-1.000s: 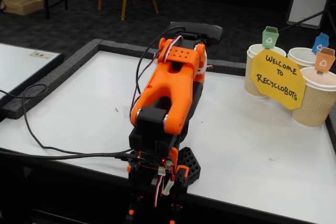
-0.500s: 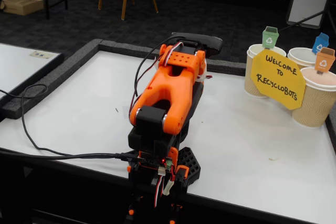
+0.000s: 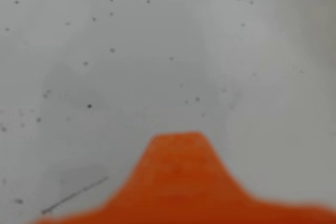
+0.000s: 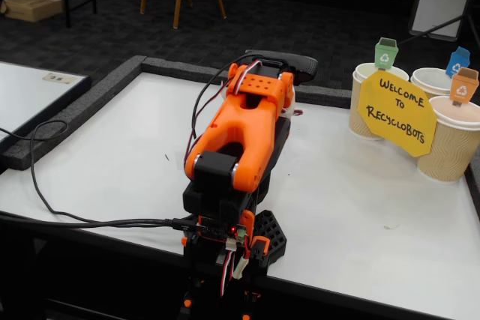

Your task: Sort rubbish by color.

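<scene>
No rubbish shows in either view; neither paper wad is visible. In the fixed view the orange arm [image 4: 244, 129] is folded back over its base [image 4: 232, 241] at the table's front edge, and its gripper is hidden behind the wrist. The wrist view is blurred. It shows one orange finger [image 3: 176, 177] rising from the bottom edge, very close above the white speckled tabletop [image 3: 157, 51]. Nothing shows by that finger, and the other finger is out of sight.
Three tan paper cups [image 4: 452, 144] stand at the table's right, carrying green [image 4: 386, 52], blue [image 4: 457, 60] and orange [image 4: 464, 84] bin flags and a yellow sign [image 4: 396, 114]. A black cable [image 4: 41, 185] crosses the left front. A grey foam border [image 4: 82, 103] rims the table.
The arm has sunk a little lower into its folded pose since a second ago, then stayed still. Nothing else has moved.
</scene>
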